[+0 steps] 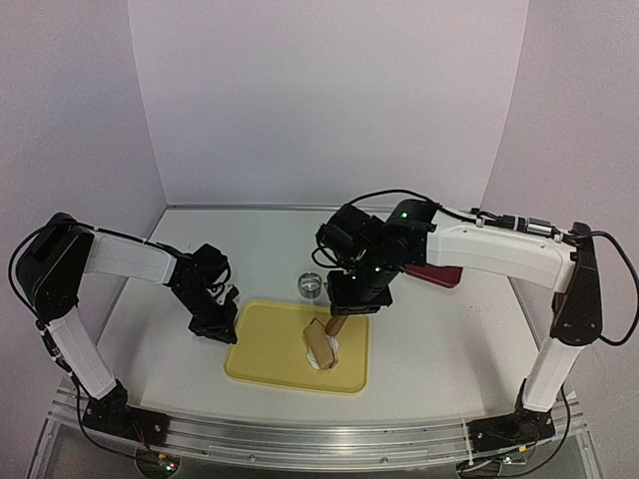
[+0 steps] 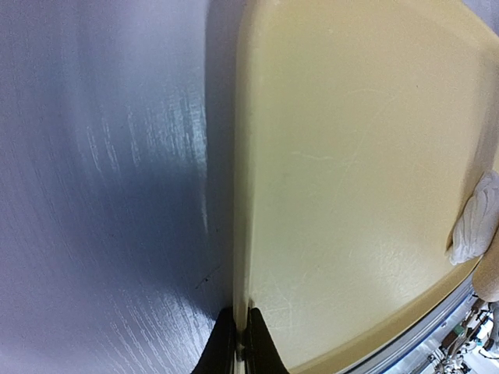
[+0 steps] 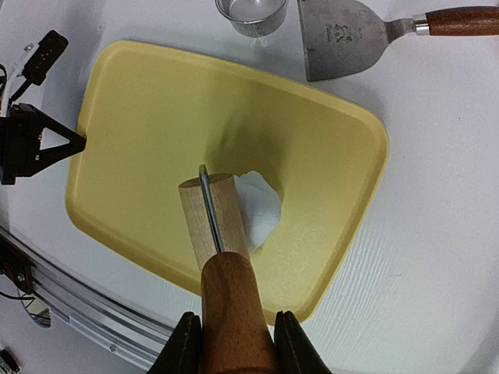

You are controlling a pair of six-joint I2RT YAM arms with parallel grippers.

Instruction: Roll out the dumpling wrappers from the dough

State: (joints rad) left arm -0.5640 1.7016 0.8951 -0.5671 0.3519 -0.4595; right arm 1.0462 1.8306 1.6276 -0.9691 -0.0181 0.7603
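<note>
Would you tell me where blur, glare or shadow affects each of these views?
Left wrist: table streaked with glare, dark shadow beside the board; right wrist: sharp, soft shadow beyond the rolling pin; top: even, soft light.

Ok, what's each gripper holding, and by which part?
The right gripper grips the rolling pin by its handle; left gripper pinches the yellow board at its rim.

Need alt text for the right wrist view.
The right gripper holds a wooden rolling pin between its fingers, far end over a white dough lump on a yellow board. A steel ring cutter and metal scraper lie beyond.
</note>
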